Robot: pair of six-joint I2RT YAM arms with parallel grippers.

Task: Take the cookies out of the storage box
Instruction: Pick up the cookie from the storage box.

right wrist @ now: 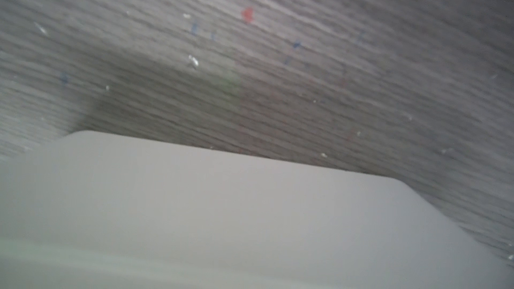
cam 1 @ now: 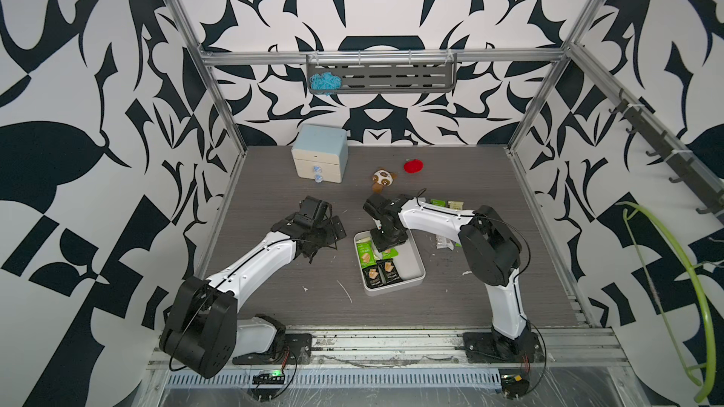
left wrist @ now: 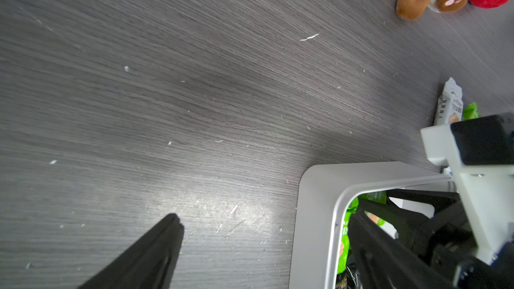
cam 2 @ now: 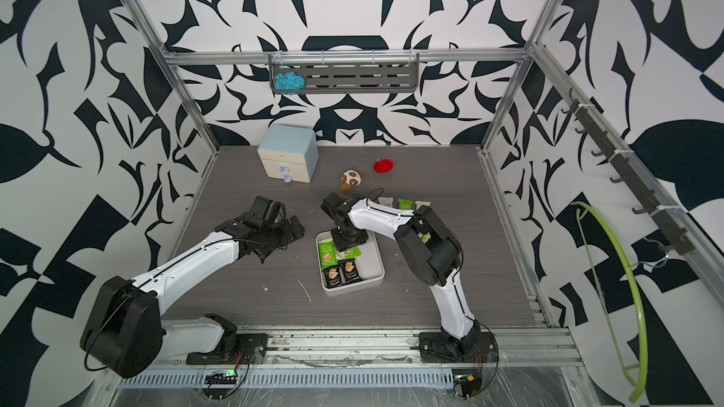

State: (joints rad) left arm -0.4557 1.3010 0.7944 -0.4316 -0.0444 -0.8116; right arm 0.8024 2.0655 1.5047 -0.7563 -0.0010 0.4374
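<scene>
Right gripper [cam 1: 386, 244] down in far end of box [cam 1: 413, 268], right above green cookies [cam 1: 368, 258]. Jaws about half open, closing; can't tell whether anything is pinched. Left gripper [cam 1: 328, 242] wide open, empty, over table beside box. Few packets [cam 1: 440, 203] already out near right arm. Tip: pinch one wrapper by its edge, lift straight up, clear wall before swinging out, don't drag box.

My right arm [cam 1: 431, 215] is hanging over the storage box's [cam 1: 411, 264] far half; bench [cam 1: 282, 279] left of it is lying open.
</scene>
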